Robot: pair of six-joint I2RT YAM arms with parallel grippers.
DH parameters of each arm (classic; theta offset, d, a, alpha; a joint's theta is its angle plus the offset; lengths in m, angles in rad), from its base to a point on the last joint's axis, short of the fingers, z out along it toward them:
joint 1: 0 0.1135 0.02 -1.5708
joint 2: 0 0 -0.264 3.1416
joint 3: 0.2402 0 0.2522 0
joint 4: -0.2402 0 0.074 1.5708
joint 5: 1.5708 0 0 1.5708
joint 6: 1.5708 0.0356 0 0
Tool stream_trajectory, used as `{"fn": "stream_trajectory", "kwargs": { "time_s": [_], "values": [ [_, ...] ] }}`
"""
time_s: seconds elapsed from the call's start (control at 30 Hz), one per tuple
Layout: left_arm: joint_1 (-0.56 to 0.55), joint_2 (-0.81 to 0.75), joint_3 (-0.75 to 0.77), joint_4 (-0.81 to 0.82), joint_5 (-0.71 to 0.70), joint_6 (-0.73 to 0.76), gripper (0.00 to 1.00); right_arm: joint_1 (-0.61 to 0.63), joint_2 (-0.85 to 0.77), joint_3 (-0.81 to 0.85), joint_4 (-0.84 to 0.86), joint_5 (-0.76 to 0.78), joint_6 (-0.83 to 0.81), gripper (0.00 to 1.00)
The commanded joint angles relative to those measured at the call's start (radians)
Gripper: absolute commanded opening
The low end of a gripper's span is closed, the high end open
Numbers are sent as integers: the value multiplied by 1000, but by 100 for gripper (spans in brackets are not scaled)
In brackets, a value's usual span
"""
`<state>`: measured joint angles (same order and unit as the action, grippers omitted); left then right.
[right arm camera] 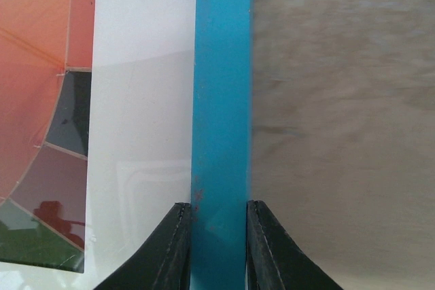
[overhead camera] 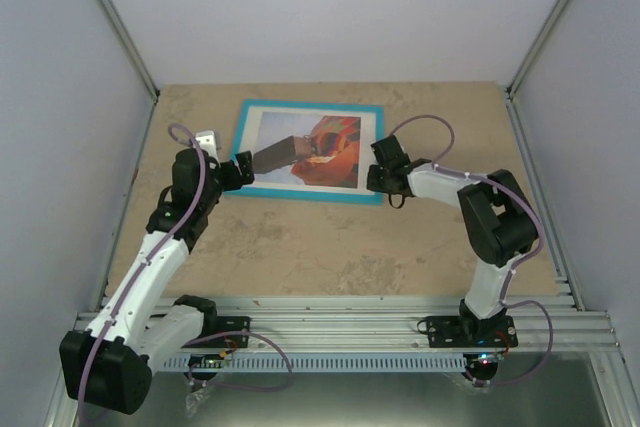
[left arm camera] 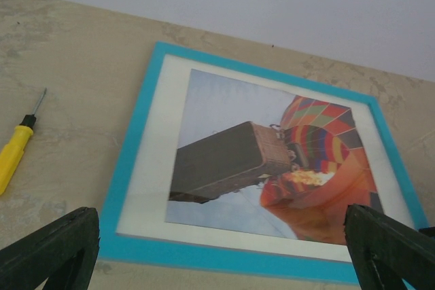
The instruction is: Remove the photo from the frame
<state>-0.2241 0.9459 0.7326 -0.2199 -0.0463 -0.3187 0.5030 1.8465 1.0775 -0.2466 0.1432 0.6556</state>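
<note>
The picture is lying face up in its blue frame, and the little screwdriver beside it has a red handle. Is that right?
Not quite. The screwdriver has a yellow handle, not a red one, as the left wrist view shows. The rest holds: the picture does lie face up in its blue frame.

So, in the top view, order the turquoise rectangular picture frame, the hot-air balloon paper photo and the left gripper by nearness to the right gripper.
1. Turquoise rectangular picture frame: right rail between the fingers of the right gripper.
2. Hot-air balloon paper photo: just left, inside it.
3. Left gripper: at the frame's left edge.
</note>
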Motion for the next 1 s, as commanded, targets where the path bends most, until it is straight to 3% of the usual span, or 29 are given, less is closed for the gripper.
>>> {"fn": "stream_trajectory", "kwargs": {
  "time_s": [0.0, 0.2, 0.47, 0.97],
  "values": [
    [-5, 23, -8, 20, 24, -3, 100, -79, -81, -73, 7, 8, -126, 6],
    [-4, 71, 5, 4, 11, 1, 100, -212, -148, -152, 47, -99, -273, 6],
    [-3, 284, 90, -90, 41, 10, 100, -349, -178, -177, 62, -169, -457, 9],
    [3, 700, 319, -221, 120, 67, 99, -359, -167, -200, 142, -303, -547, 10]
  ]
}}
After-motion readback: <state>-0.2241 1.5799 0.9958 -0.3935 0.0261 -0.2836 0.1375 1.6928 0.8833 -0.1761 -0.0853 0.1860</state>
